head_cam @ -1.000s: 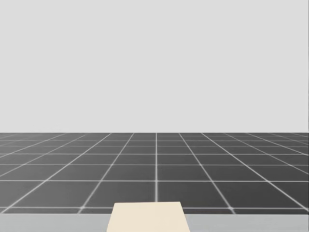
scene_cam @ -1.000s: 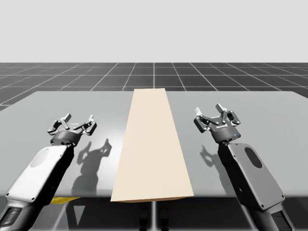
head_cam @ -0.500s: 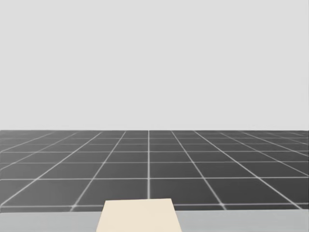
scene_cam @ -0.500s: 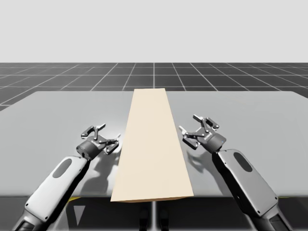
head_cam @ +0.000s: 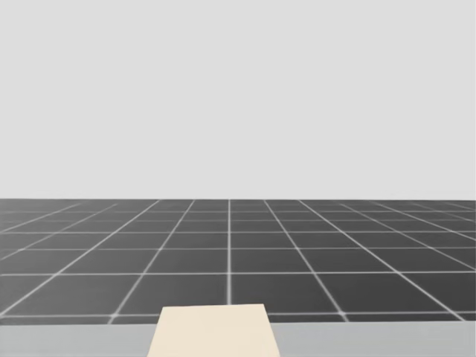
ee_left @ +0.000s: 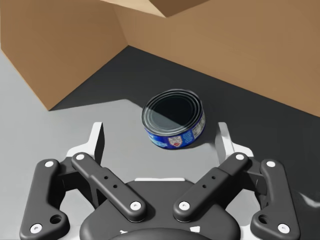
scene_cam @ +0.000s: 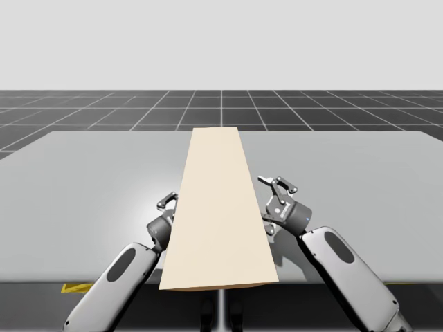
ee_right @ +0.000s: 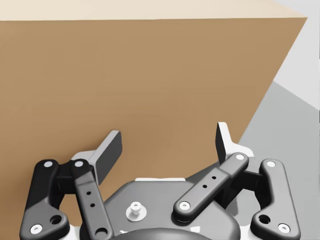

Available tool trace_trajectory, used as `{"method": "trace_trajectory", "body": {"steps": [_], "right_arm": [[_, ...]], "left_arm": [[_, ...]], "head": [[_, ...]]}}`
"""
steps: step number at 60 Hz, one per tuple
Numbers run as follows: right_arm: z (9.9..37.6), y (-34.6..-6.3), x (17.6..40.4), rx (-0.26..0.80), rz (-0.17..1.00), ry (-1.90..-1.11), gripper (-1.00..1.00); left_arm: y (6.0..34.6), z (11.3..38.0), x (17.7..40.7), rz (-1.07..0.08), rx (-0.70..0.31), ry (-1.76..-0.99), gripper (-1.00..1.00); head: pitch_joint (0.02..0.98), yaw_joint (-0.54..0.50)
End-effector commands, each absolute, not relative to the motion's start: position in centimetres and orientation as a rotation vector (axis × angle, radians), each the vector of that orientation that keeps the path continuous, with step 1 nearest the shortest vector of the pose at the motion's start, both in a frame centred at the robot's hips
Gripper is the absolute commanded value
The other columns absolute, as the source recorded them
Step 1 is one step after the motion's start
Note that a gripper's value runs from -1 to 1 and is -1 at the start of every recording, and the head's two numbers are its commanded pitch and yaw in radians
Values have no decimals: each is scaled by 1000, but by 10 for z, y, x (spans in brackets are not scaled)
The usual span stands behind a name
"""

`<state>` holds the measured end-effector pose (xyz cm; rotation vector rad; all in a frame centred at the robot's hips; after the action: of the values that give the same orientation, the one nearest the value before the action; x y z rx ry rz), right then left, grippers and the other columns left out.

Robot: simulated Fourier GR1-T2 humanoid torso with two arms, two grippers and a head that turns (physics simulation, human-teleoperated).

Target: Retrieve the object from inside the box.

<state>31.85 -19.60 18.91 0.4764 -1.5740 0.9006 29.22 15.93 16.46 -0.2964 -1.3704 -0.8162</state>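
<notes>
A long cardboard box [scene_cam: 220,207] with a pale top lies lengthwise down the middle of the grey table [scene_cam: 90,180]. In the left wrist view its brown walls [ee_left: 65,45] open onto a shaded inside. A short blue can [ee_left: 174,119] with a dark lid rests at that opening, just ahead of my left gripper [ee_left: 160,142]. The gripper is open and does not touch the can. My left gripper [scene_cam: 168,207] sits against the box's left side. My right gripper [scene_cam: 271,205] is open, close to the box's closed right wall [ee_right: 150,75].
The head view looks over the box's far end [head_cam: 214,331] to a dark gridded floor [head_cam: 238,260]. Bare grey table [ee_right: 295,130] spreads out on both sides of the box.
Both arms have swung inward from the table's sides to the box's flanks. My head has turned slightly, shifting the box leftward in its view.
</notes>
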Motion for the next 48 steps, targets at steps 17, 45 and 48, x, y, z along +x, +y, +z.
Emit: {"method": "trace_trajectory", "body": {"steps": [17,45,48], "right_arm": [[184,-176,308,530,932,-1587,-1000],[184,-175,308,507,939,-1596,-1000],[184,-176,308,508,938,-1595,-1000]], "left_arm": [[135,148,335,-761,-400,-1302,-1000],[113,116,361,-747,-491,-1193,297],[114,115,360,-753,-486,-1190,1000]], "head": [[101,-16],[127,-14],[129,-12]]}}
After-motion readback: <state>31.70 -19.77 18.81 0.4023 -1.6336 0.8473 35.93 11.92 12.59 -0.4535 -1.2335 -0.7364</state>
